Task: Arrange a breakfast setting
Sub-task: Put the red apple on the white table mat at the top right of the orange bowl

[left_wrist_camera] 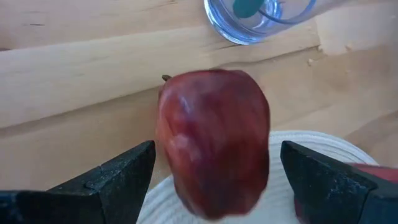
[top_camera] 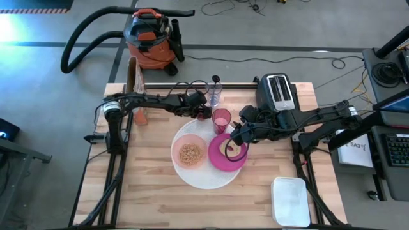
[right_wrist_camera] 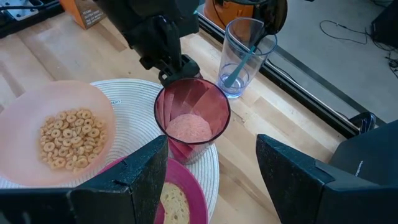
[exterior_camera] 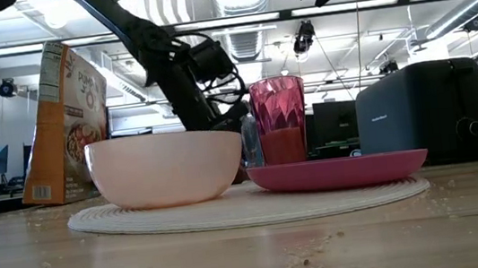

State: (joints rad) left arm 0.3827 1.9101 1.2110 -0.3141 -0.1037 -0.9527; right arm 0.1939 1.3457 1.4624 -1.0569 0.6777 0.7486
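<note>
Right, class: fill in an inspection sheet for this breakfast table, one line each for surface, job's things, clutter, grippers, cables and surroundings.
Surface: wooden table, crumbs along the near edge in the low view.
Job's things: bowl of cereal and magenta plate with toast sit on the white placemat; pink cup beside them; glass holds the spoon; apple at the white placemat's edge.
Clutter: cereal box, toaster, white tray.
Grippers: left gripper open, astride the apple; right gripper open above the magenta plate.
Cables: loose leads on the floor.
Surroundings: shop vacuum behind the table.
</note>
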